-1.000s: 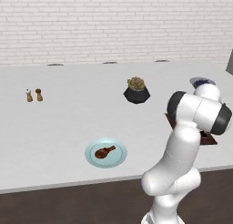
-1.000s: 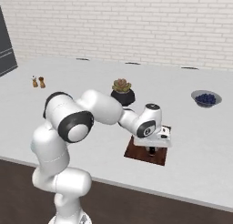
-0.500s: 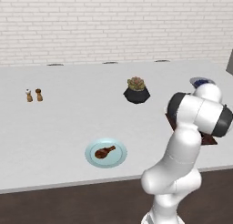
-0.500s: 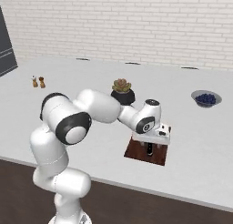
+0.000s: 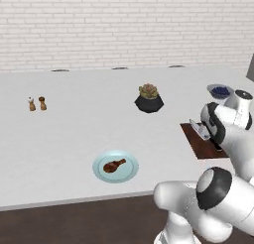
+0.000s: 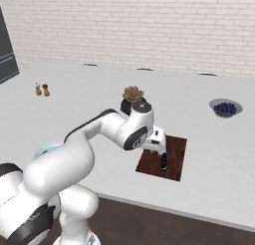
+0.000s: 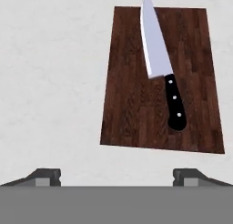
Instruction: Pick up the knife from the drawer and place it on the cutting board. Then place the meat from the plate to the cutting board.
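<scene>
The gripper (image 7: 116, 175) hung over the counter (image 7: 50, 82) with its jaws spread wide and nothing between them. Ahead of the fingertips (image 7: 45, 175) lay the board (image 7: 132, 109), and the knife (image 7: 160, 63) rested flat on it, blade pointing away from the jaws, black handle nearer to them, clear of both tips. Seen from the left, the board (image 5: 203, 146) sat just beyond the hand, the meat (image 5: 114, 165) on its plate (image 5: 101, 174) well off to the gripper's side. A potted plant (image 5: 149, 98), a bowl of berries (image 5: 220, 91) and two shakers (image 5: 37, 103) stood farther back.
</scene>
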You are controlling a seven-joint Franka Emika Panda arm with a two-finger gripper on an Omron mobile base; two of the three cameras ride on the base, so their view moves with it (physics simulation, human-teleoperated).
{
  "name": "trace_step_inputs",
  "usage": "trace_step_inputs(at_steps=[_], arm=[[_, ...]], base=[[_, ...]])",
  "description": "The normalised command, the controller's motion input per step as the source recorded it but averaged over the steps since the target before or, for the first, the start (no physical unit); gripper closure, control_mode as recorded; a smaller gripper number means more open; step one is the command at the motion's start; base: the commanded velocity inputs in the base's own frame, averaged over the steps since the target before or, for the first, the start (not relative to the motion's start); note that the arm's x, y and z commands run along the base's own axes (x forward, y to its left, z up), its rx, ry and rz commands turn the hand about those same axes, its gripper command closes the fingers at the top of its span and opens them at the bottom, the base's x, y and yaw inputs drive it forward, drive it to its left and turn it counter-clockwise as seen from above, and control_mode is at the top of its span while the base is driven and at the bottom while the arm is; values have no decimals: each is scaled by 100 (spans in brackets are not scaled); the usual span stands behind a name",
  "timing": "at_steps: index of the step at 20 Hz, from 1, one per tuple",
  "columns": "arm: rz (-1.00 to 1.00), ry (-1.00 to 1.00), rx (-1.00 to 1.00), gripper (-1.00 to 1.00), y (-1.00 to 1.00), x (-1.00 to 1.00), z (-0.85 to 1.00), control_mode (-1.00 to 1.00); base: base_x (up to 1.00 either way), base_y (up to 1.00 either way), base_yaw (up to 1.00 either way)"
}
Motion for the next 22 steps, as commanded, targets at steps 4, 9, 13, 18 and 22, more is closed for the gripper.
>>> trace_step_inputs(at_steps=[4, 9, 13, 18, 22], arm=[[0, -13, -5, -100, 100, -68, 36, -100], [3, -8, -13, -100, 100, -46, 21, -100], [22, -27, -15, -100, 100, -11, 32, -100], [43, -21, -21, -100, 100, -21, 20, -100], [46, -6, -28, -100, 100, -7, 27, -100]], base=[[0, 0, 0], [0, 0, 0], [0, 0, 0], [0, 0, 0], [0, 0, 0]])
